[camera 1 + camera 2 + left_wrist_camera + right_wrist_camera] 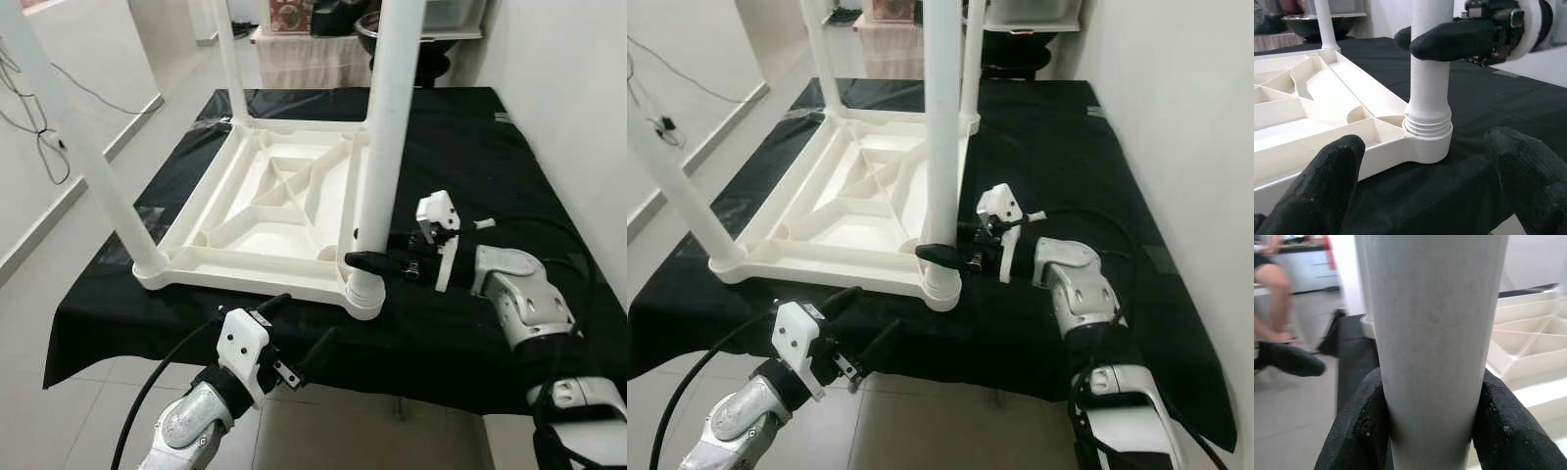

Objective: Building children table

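Right gripper [364, 260] fingers clamped; left gripper [309, 328] fingers apart.

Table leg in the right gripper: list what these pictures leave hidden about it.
- Top of the near leg: cut off by the upper edge in both eye views.
- How deep its threaded end sits in the tabletop's corner socket: hidden inside the socket.
- Leg surface under the right gripper: covered by its fingers in the right wrist view.

Even, bright indoor light, head views sharp. Soft glare on the black cloth [470, 147] behind the white table frame [265, 196]. Left claw [1425, 181] fingertips [1327, 181] blurred close-up; room beyond the near leg [1430, 333] out of focus.
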Available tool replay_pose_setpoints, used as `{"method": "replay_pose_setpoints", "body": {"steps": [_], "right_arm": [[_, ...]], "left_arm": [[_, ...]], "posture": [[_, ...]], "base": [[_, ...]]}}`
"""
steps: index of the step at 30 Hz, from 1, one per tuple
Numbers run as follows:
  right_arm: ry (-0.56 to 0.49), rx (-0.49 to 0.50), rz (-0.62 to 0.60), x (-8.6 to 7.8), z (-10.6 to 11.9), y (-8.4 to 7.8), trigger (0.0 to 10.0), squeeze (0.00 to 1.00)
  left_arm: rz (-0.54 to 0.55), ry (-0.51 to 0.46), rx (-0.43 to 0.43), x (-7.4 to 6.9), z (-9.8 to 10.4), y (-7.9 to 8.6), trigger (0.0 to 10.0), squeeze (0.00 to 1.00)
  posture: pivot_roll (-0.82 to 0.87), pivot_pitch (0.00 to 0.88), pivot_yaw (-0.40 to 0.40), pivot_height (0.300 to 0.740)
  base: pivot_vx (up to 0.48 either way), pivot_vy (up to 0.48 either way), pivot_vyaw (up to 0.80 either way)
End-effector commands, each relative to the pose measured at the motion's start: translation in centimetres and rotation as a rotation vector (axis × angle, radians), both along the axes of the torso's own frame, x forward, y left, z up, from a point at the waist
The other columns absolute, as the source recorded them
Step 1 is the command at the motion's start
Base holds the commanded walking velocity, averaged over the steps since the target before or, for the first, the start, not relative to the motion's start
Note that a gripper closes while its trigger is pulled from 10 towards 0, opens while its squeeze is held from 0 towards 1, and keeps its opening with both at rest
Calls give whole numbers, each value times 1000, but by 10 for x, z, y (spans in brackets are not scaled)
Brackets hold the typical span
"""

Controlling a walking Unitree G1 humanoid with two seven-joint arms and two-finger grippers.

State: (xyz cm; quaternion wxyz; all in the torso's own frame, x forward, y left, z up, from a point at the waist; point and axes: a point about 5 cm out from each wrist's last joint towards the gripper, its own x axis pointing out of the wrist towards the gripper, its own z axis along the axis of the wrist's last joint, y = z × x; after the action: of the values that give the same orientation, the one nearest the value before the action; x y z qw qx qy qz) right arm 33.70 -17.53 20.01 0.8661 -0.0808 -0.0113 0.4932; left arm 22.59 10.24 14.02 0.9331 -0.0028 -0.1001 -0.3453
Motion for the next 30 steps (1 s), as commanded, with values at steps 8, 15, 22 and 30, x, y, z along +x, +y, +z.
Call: {"method": "replay_pose_setpoints", "body": {"steps": [8,15,22,30], "right_arm": [[107,12,-962,-51,-63,8,0,0],[49,-39,-847,-33,-62,31,0,0],[106,97,-629,-37,-50,61,10000,1000],[24,174,-334,-32,-23,69,10000,0]], "left_arm": [[13,25,4,0,-3,8,10000,0],[3,26,3,4,-4,5,10000,0],[20,29,1,6,-4,7,10000,0],[11,29,-2,7,-4,5,10000,0]], "posture": [[-59,135,58,740],[-41,115,34,740],[-35,113,35,740],[-40,112,34,740]], "base": [[0,0,0],[0,0,0],[0,0,0],[0,0,0]]}}
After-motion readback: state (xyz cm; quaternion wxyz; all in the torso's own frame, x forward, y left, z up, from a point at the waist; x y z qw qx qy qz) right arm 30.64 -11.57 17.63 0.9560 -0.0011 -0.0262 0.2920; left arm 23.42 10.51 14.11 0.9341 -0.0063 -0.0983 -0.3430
